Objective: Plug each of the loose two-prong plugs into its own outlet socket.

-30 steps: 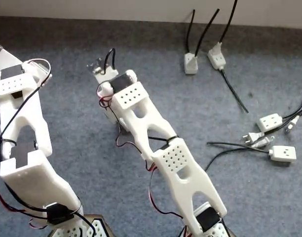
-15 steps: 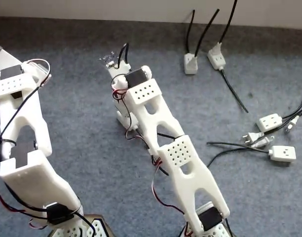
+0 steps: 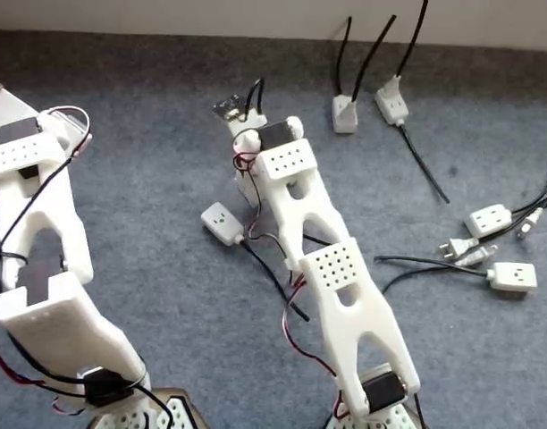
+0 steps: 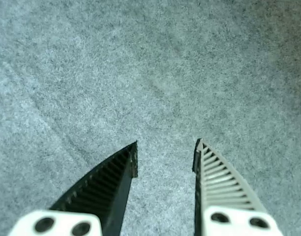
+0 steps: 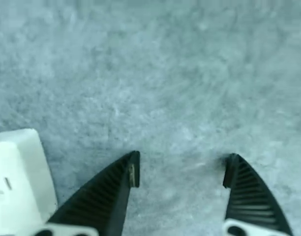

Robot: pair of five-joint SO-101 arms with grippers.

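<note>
Left gripper (image 4: pixel 165 147): jaws apart, empty, over carpet (image 4: pixel 140 59). Right gripper (image 5: pixel 182 164): jaws apart, empty, socket (image 5: pixel 15 179) just beside it.

There are five white sockets (image 3: pixel 223 222) (image 3: pixel 345 113) (image 3: pixel 392 105) (image 3: pixel 487 221) (image 3: pixel 511 277), each on a black cord (image 3: pixel 272 279). Three loose plugs (image 3: pixel 461 253) (image 3: pixel 527 226) lie on the table (image 3: pixel 148 179). Two arms (image 3: pixel 41 223) (image 3: pixel 318 232) stand there, each with one gripper: a left gripper (image 4: pixel 165 155) and a right gripper (image 5: pixel 181 169).

grey carpet-textured tabletop (image 3: pixel 157 206), soft even light; pale wall (image 3: pixel 166 13) along the far edge, darker shadow band where they meet
</note>
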